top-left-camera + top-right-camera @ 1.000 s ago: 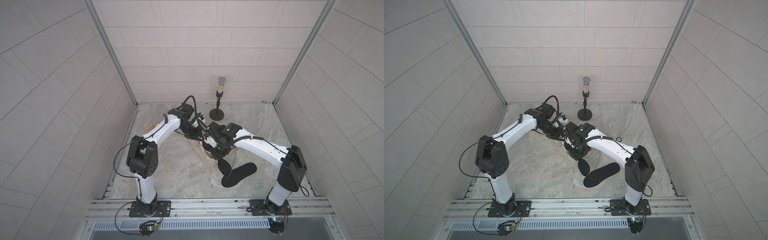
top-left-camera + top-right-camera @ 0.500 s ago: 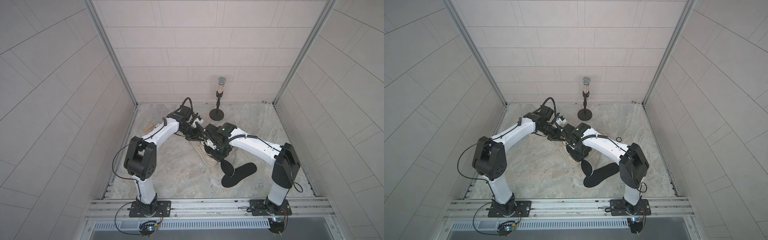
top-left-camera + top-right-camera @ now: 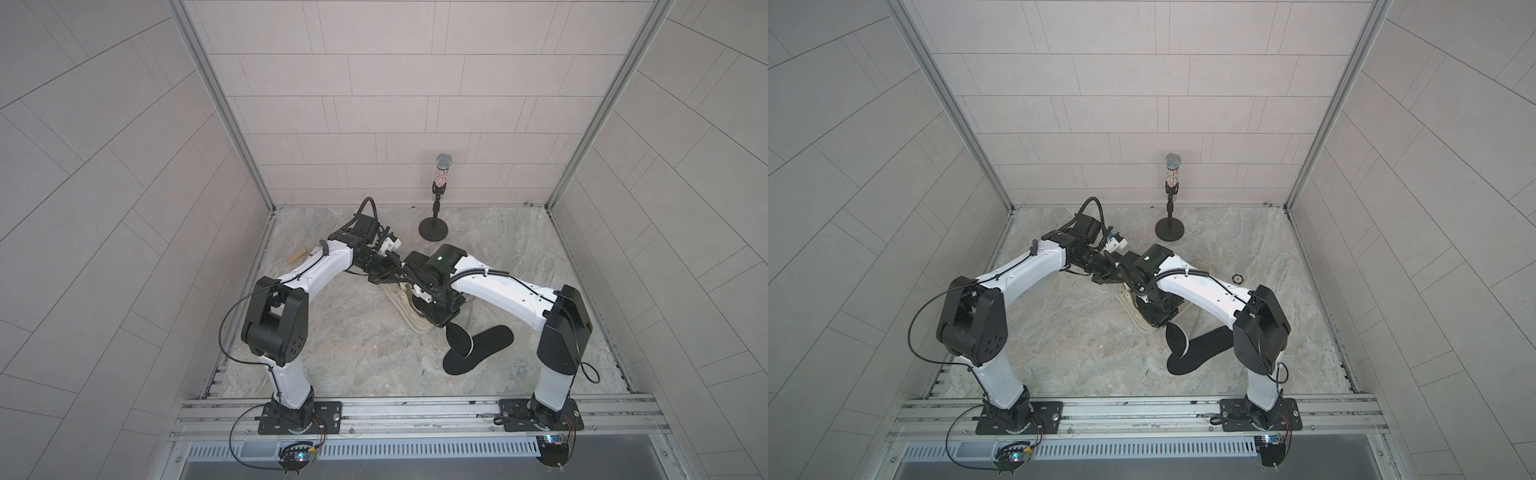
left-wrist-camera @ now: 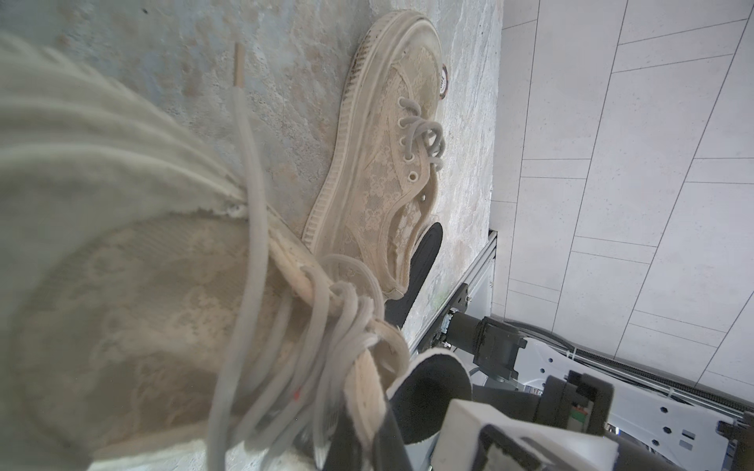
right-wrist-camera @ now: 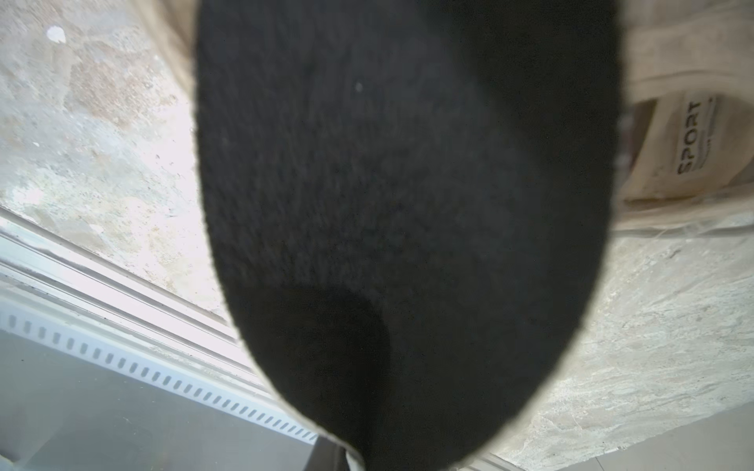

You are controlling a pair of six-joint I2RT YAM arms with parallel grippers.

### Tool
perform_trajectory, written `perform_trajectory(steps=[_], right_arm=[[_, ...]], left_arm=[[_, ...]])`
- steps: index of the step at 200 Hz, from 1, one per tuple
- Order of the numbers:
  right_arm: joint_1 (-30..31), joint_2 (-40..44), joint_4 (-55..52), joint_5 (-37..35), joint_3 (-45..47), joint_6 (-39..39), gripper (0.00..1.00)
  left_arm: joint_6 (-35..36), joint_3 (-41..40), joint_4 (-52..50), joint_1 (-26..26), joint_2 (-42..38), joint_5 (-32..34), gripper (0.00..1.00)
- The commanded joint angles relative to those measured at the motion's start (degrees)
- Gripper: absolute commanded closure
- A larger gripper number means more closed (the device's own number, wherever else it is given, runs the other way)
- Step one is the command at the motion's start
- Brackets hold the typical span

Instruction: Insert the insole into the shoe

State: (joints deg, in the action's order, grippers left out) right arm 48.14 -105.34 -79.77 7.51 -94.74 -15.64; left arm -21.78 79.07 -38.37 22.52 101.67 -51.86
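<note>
Feeding the insole point(image 3: 458, 336) in, your right gripper point(image 3: 441, 319) is clutching it, most seemingly sticking out of the shoe point(image 3: 409, 316). Your left gripper point(image 3: 384, 277) is clamping the shoe.

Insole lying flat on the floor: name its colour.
Black all over. The insole shows best in a top view.
</note>
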Motion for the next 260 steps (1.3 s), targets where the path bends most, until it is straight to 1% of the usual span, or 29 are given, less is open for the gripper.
perform_trajectory(steps=[1,36,73,95,117,134,165,184,214,227,234,245,260], right_arm=[[0.72,-1.97,-2.36,0.59,-2.59,-0.36,0.88],[0.95,-4.54,-3.72,3.3,-5.26,-0.41,0.89],[0.35,-5.96,-2.18,5.67,-7.32,-1.58,0.89],[-0.56,-6.17,0.49,7.33,-7.51,-2.86,0.88],[-1.11,-5.74,1.99,5.93,-7.31,-4.23,0.87],[-1.54,-4.24,4.65,4.29,-5.79,-5.31,0.83],[-2.88,0.65,14.38,5.44,1.02,-7.73,0.86],[-2.96,2.01,17.61,3.71,3.1,-8.46,0.88],[-3.67,4.45,21.44,3.68,5.62,-9.72,0.81],[-3.76,5.5,22.7,4.1,6.97,-9.72,0.8],[-3.78,6.16,23.63,4.64,7.87,-9.75,0.81],[-3.97,6.84,25.06,6.28,9.46,-10.09,0.86],[-4.44,6.08,25.28,9.46,10.43,-10.38,0.9]], left_arm=[[-2.39,-0.46,3.56,0.13,-3.22,-4.36,1.0],[-5.72,-2.3,6.55,0.33,-4.76,-5.17,1.0],[-9.95,-6.02,11.39,0.39,-6.7,-6.22,1.0],[-10.51,-7.59,12.09,0.33,-6.94,-6.13,1.0],[-9.07,-8.24,10.62,0.32,-7.11,-5.15,1.0],[-8.28,-8.35,9.41,0.28,-7.0,-4.61,1.0],[-7.5,-8.6,8.93,0.33,-7.01,-4.53,1.0],[-6.63,-8.61,8.16,0.32,-6.7,-4.4,1.0],[-4.04,-8.49,5.24,0.27,-6.45,-2.52,1.0],[-3.25,-8.42,4.47,0.32,-6.11,-1.6,1.0],[-2.97,-8.44,4.27,0.33,-5.89,-1.05,1.0],[-2.7,-8.38,4.18,0.31,-5.62,-0.16,1.0],[-2.44,-8.11,4.52,0.33,-5.55,0.43,1.0]])
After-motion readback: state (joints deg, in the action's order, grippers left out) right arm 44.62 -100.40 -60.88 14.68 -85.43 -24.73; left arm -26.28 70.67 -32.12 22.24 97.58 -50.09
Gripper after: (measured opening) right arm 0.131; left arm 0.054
